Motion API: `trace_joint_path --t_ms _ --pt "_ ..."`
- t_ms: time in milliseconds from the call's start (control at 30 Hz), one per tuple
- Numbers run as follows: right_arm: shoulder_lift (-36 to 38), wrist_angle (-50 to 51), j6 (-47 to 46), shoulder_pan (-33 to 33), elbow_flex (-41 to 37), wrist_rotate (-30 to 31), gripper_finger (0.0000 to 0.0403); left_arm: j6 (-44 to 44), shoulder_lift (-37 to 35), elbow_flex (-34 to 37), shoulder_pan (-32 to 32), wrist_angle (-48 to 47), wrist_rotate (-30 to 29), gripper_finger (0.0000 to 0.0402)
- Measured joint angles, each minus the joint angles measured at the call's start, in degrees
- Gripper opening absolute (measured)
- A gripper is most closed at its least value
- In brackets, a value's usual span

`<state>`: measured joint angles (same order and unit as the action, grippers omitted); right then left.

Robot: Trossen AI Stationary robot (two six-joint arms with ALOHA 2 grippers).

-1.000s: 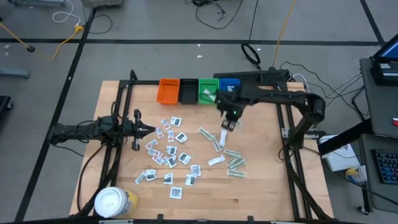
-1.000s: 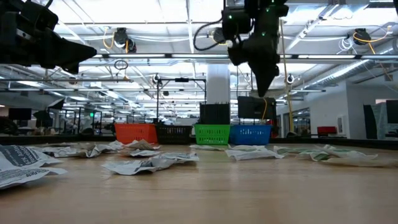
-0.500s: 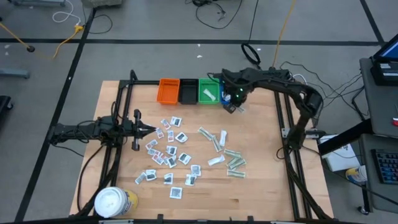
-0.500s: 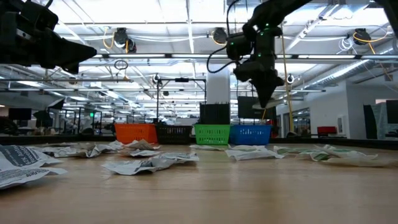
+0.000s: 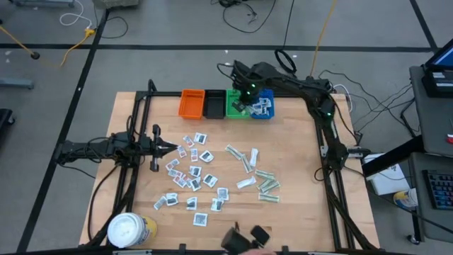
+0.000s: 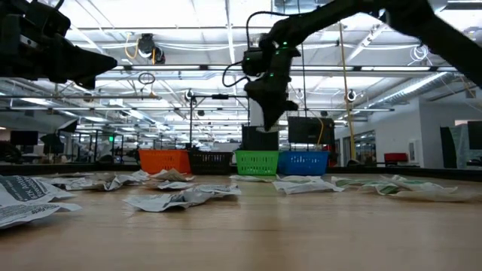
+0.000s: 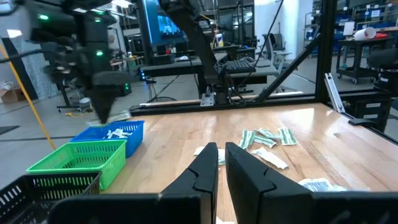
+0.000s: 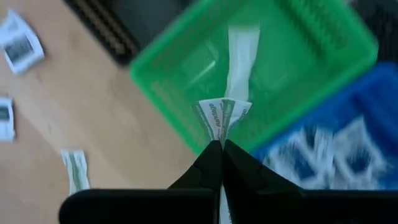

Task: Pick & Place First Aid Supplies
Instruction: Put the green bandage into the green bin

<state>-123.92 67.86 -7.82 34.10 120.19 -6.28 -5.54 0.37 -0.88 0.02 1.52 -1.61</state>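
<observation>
Left to right in the high view: the left gripper (image 5: 166, 147) waits over the left side of the table (image 5: 297, 212), its fingers nearly together on nothing; white square sachets (image 5: 191, 173) lie scattered beside it, and green-white strip wrappers (image 5: 263, 183) lie further right; along the far edge stand the orange bin (image 5: 191, 103), black bin (image 5: 213, 105), green bin (image 5: 236, 106) and blue bin (image 5: 263, 108); the right gripper (image 5: 249, 98) hangs above the green bin, clamped on one folded strip wrapper (image 8: 222, 114), which the right wrist view shows pinched at the fingertips over the green basket (image 8: 249, 81), where another strip already lies.

Risks, judged from this pose: the packet is held only by its fold and hangs close to the wall shared with the blue bin, so a release here could drop it on the rim or into the wrong bin; a light wrapper may also cling to a finger as the fingers part.

Not readable: print on the packets; the black bin's contents; how high the gripper stands above the bin; a dark object (image 5: 244, 237) cut off at the near edge.
</observation>
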Motion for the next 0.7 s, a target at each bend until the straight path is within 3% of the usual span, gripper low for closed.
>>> trace_joint_path --t_ms 200,700 --pt "-7.37 -2.43 1.04 1.17 9.1 0.17 0.0 0.0 -0.01 0.01 -0.01 0.0 0.0 0.0037" --pt "-11.88 -5.8 1.65 0.9 8.84 0.35 0.0016 0.0 0.01 -0.01 -0.01 -0.09 1.09 0.0037"
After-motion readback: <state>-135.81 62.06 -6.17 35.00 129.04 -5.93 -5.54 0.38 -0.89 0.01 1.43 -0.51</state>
